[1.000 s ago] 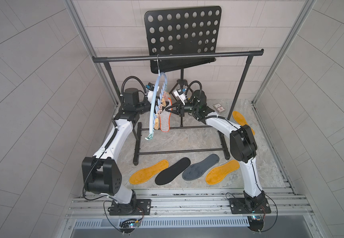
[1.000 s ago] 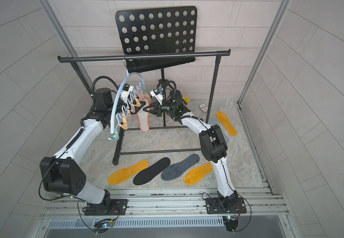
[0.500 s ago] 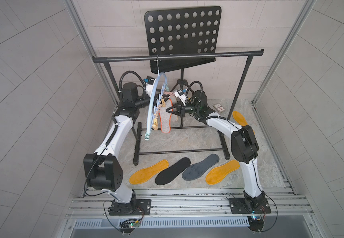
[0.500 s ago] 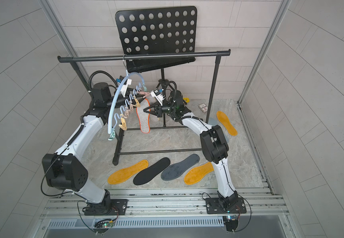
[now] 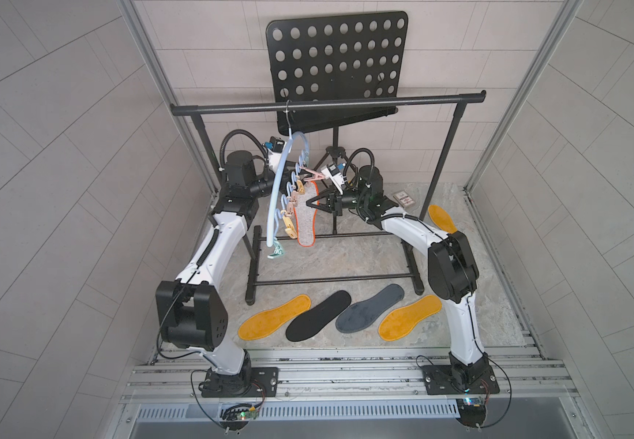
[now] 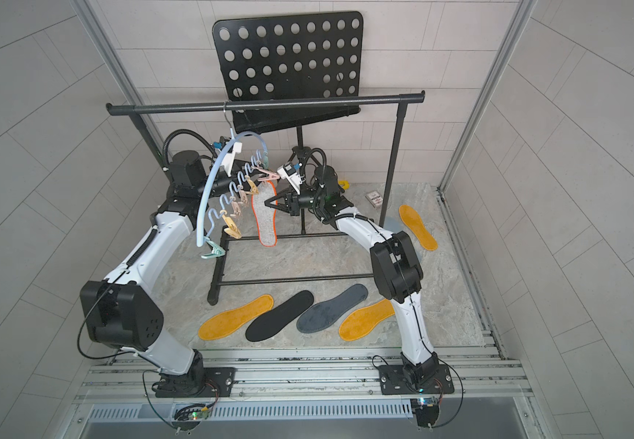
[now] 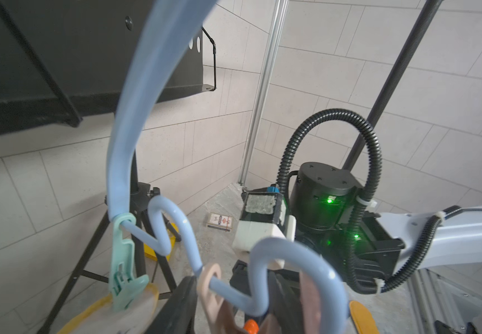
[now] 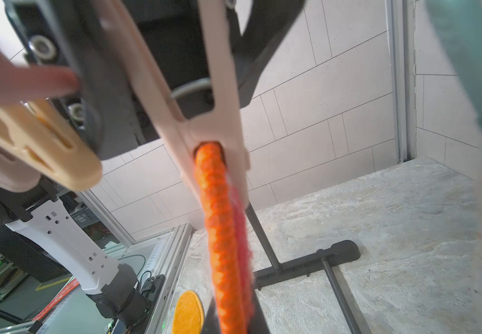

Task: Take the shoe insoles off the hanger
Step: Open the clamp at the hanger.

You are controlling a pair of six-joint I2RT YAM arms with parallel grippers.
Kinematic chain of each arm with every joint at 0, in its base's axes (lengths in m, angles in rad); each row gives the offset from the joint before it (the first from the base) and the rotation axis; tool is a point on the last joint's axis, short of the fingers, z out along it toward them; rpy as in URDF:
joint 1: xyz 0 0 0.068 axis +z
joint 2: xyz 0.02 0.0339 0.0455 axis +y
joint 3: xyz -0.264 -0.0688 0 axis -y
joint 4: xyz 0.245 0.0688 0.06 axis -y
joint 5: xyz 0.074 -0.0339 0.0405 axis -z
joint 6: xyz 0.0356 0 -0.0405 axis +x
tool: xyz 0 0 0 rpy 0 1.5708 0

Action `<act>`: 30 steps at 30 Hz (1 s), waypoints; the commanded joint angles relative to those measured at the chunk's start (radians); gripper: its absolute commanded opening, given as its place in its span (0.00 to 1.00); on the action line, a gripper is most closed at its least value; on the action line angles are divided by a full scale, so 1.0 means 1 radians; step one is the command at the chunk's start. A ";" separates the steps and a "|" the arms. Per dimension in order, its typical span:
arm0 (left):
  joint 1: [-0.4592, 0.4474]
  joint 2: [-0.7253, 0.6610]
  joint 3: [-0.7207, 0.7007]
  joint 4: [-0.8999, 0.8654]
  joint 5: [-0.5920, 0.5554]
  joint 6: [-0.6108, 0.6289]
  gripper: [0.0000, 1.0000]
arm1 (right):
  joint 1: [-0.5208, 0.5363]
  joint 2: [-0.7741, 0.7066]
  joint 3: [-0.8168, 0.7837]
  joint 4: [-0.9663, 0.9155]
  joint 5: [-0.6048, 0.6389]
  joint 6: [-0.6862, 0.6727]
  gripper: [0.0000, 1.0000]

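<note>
Orange-stitched grey felt marks the hanging insole, one of two I see on the pale blue hanger. The hanger is hooked on the black rack over the far half of the counter. A pink clip bites its top end, the peach clips look empty, and the far mint clip holds a pale, yellow-edged insole.

Along the counter's front edge four freed pads lie in a row: yellow insole, black insole, dark grey insole, second yellow insole. A third yellow insole lies by the right edge.

The right jaws are clenched on the hanging insole's side. The left jaws flank the pink clip's handles; I cannot tell whether they press. Most looks done: that clip needs opening and this pad drawing free, with another still left on the far mint clip.
</note>
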 commanded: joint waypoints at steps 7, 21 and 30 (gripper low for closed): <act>0.005 -0.018 0.003 0.038 -0.007 -0.013 0.15 | 0.001 -0.037 0.001 -0.031 -0.006 -0.033 0.00; 0.005 -0.012 0.006 -0.010 -0.066 0.018 0.12 | 0.037 -0.402 -0.391 -0.568 0.329 -0.355 0.00; 0.005 -0.014 0.015 -0.133 -0.103 0.101 0.12 | 0.036 -0.945 -0.649 -1.115 0.758 -0.377 0.00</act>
